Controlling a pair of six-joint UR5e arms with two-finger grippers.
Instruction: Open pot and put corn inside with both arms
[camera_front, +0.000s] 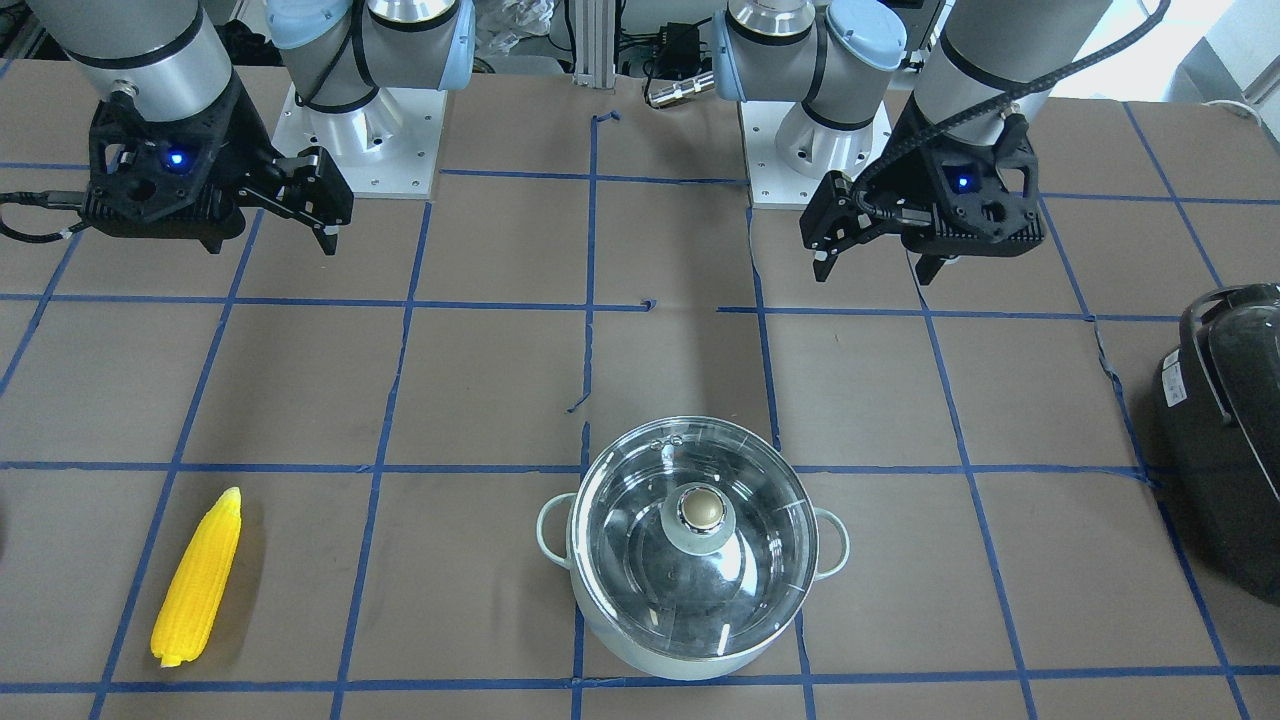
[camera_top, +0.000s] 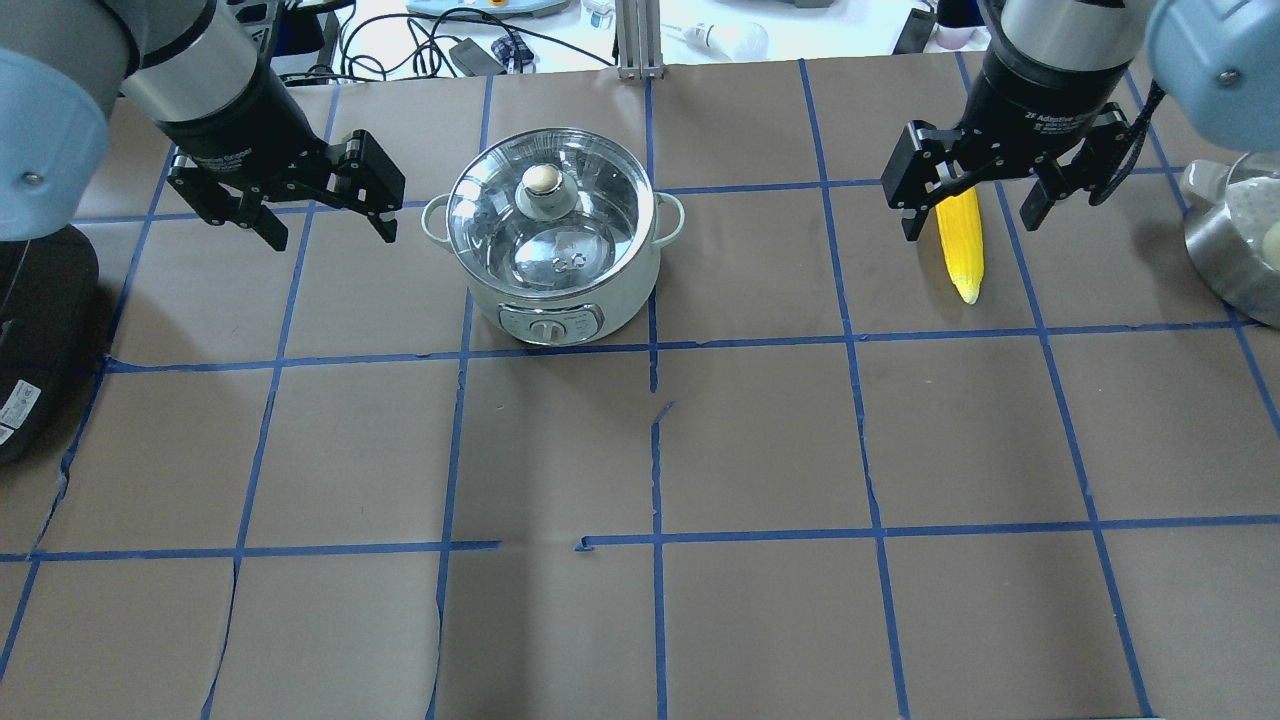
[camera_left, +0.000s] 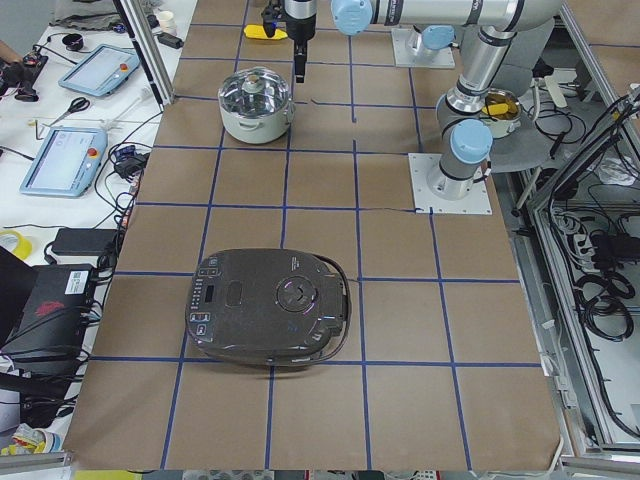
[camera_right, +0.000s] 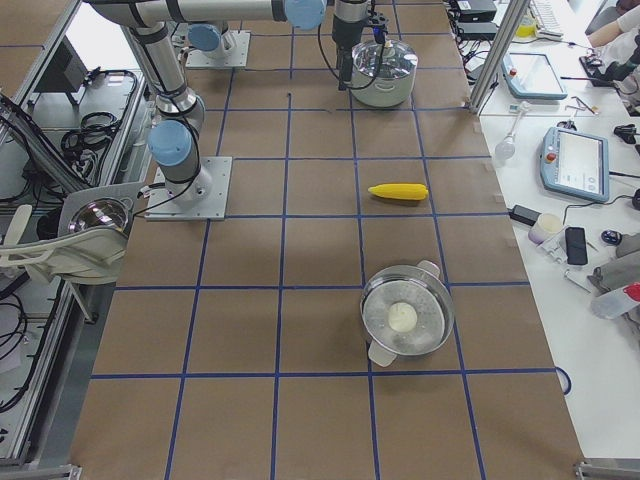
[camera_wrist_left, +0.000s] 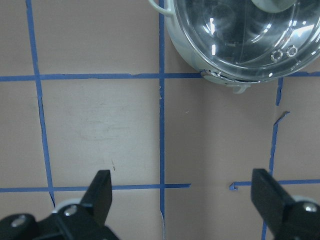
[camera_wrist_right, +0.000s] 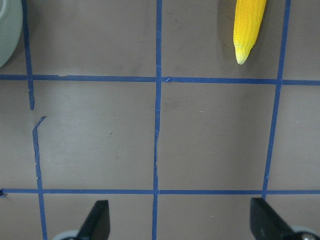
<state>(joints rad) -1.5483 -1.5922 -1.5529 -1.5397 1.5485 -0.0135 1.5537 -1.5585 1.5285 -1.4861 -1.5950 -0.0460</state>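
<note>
Left gripper (camera_top: 330, 238) hangs with its jaws apart and empty, near the pot (camera_top: 560, 295) at its 9 o'clock in my overhead view, not touching it. My right gripper (camera_top: 970, 226) is spread wide too and holds nothing. The corn (camera_top: 963, 255) lies flat on the table (camera_top: 760, 450) at the pot's 3 o'clock, well apart from it. The right wrist camera shows the cob ahead of the fingers, not between them. The glass lid (camera_top: 590, 230) sits on the pot, knob (camera_top: 543, 179) free. I judge nothing done yet: lid off, corn grasped, corn dropped inside all remain.
</note>
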